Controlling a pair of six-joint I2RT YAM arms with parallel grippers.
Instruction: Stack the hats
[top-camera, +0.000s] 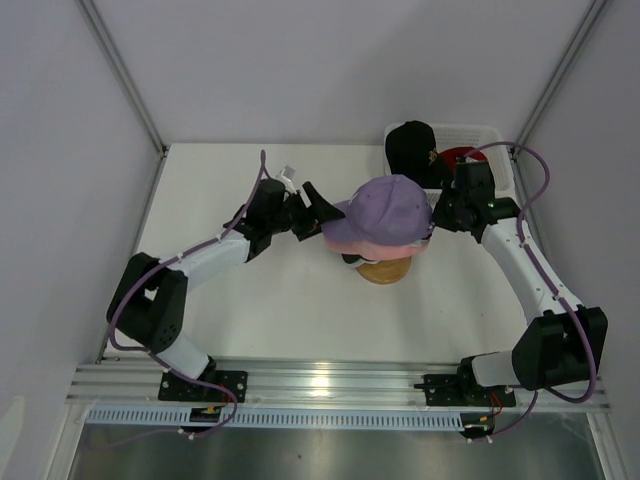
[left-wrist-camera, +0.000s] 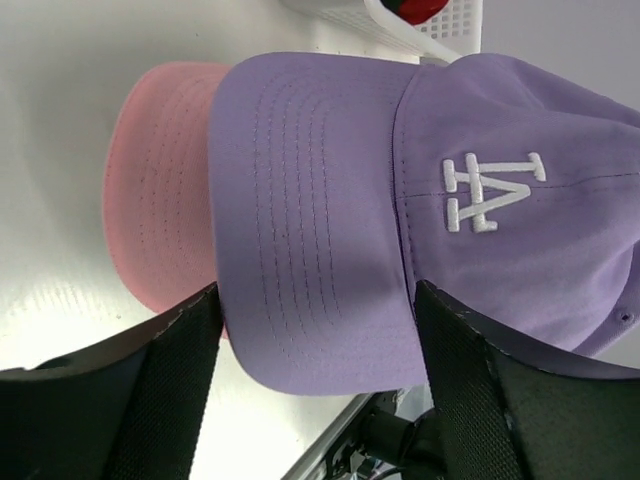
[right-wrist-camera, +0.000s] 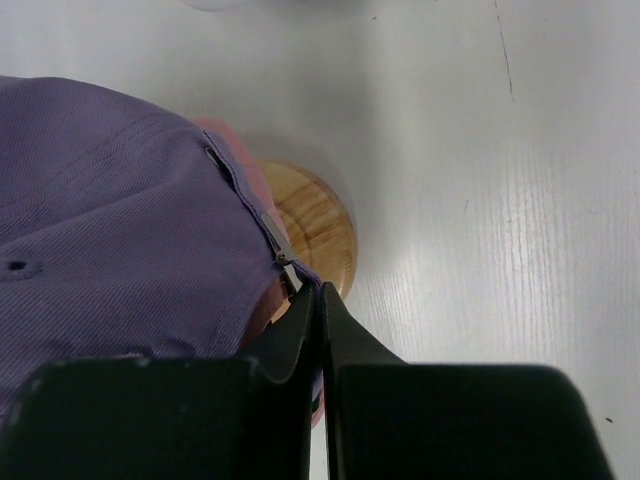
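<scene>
A lavender cap (top-camera: 385, 208) with a white logo sits on a pink cap (top-camera: 365, 243) over the round wooden stand (top-camera: 385, 272) at mid table. My left gripper (top-camera: 318, 208) is open, its fingers (left-wrist-camera: 170, 400) wide on either side of the lavender brim (left-wrist-camera: 300, 220). The pink brim (left-wrist-camera: 160, 210) shows beneath it. My right gripper (top-camera: 437, 215) is shut on the lavender cap's rear strap (right-wrist-camera: 300, 275), beside the stand (right-wrist-camera: 320, 225). A black cap (top-camera: 412, 148) and a red cap (top-camera: 458, 155) lie in the basket. A dark edge (top-camera: 351, 258) shows under the pink cap.
The white mesh basket (top-camera: 492, 140) stands at the back right corner, just behind my right wrist, and also shows in the left wrist view (left-wrist-camera: 400, 22). Grey walls close in the table on three sides. A small white piece is part of my left gripper's mount.
</scene>
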